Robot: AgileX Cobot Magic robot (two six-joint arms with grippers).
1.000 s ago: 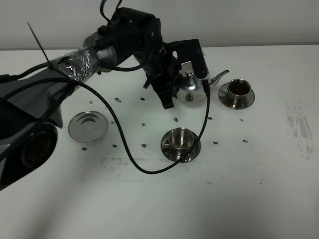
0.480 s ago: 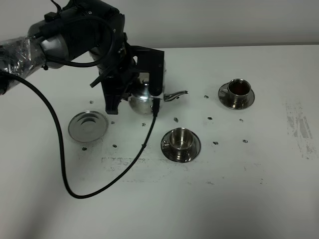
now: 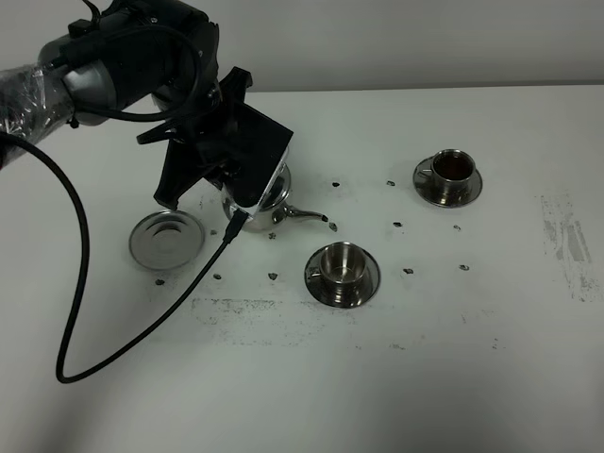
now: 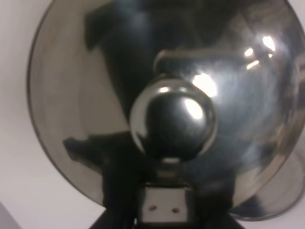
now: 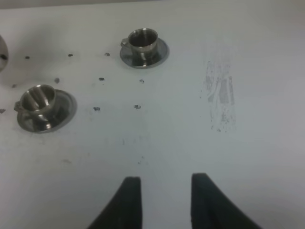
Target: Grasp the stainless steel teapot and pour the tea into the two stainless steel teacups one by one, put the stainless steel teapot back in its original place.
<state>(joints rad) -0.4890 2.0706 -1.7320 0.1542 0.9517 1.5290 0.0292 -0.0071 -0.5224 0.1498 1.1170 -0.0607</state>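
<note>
My left gripper (image 3: 241, 184) is shut on the stainless steel teapot (image 3: 271, 203), holding it just above the table at the left centre. The pot tilts, and its thin spout (image 3: 307, 215) points right and downward, ending short of the near teacup (image 3: 342, 267) on its saucer. In the left wrist view the teapot's (image 4: 174, 119) domed lid and knob fill the picture. The far teacup (image 3: 451, 168) holds dark tea. The round steel coaster (image 3: 167, 238) lies bare, just left of the pot. My right gripper (image 5: 164, 179) hovers over bare table with nothing between its fingers.
Several small dark drops (image 3: 272, 236) dot the white table between the coaster and the cups. A black cable (image 3: 71, 283) loops from the left arm down over the front left of the table. A scuffed patch (image 3: 566, 241) marks the right side.
The left arm has carried the teapot leftward, from beside the far teacup to a spot next to the coaster, and the pot now tilts with its spout lower. The right arm has not moved.
</note>
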